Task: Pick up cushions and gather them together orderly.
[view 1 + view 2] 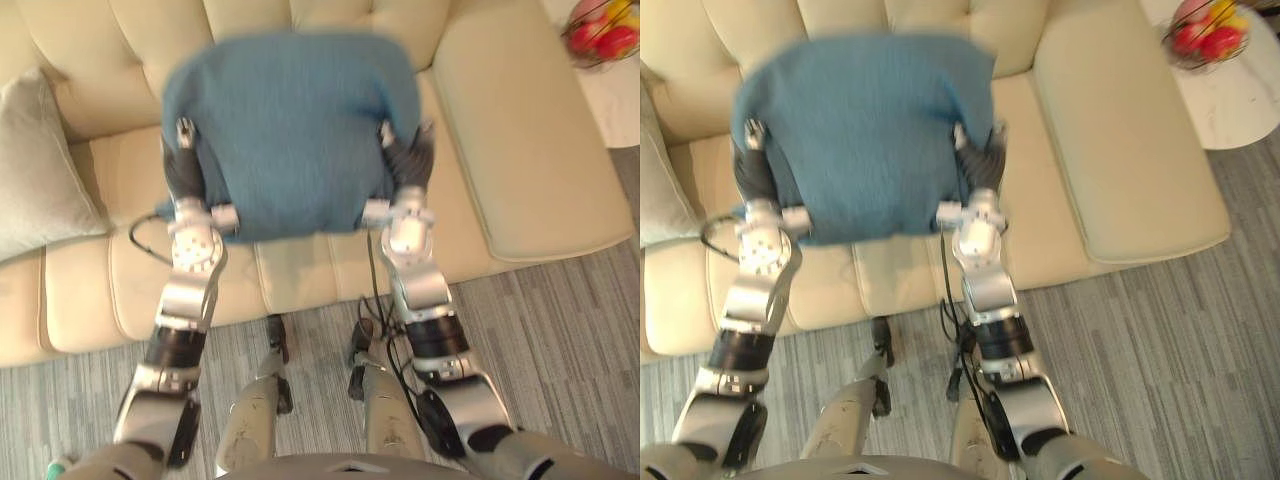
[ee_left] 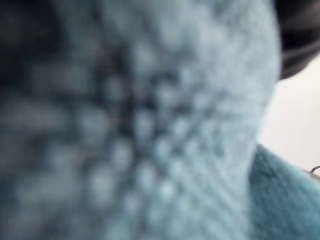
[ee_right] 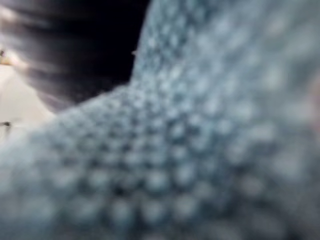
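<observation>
A: Status? Big stuff first.

B: Cream sofa (image 1: 520, 150) across the bkgd. Blue cushion (image 1: 290, 130) is held up in front of its backrest, roughly mid-sofa. Looks clear of the seat.

A: Other cushion?

B: Grey cushion (image 1: 35, 170) leans in the sofa's left corner, well apart from the blue one. Neither arm is touching it.

A: Robot hands?

B: Left robot hand (image 1: 182, 170) is on the blue cushion's left edge, right robot hand (image 1: 410, 160) on its right edge, w/ the cushion sandwiched btwn them. Can't tell if either is clenched on the fabric or just pressing flat. Both wrist views give blue knit right up close.

A: So how far along?

B: Early-to-mid, imo. Pick-up of one cushion looks done. What's left: carry it over, set it down beside the grey one, then square the pair up so they sit orderly.

A: Anything small nearby?

B: Fruit bowl (image 1: 600, 35) on a white table (image 1: 615, 100) past the sofa's right arm, well away from the cushions. Shouldn't matter.
</observation>
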